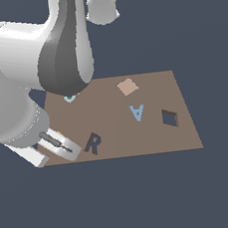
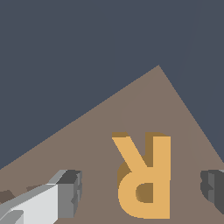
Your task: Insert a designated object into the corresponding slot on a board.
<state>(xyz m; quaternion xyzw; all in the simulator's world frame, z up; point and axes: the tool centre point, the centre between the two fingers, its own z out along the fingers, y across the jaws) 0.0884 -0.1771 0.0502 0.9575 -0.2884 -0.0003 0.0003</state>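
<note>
Wrist view: the fingers [image 2: 142,192] are wide apart around the orange R [image 2: 144,175]. If they close crooked, it may slip off the board [image 2: 144,109].

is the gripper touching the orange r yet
Apart. In the wrist view, bare brown board shows between the orange R and each finger of the open gripper.

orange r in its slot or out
Out: the orange R lies flat on the board between the open tool's fingers; the slot is empty.
</note>
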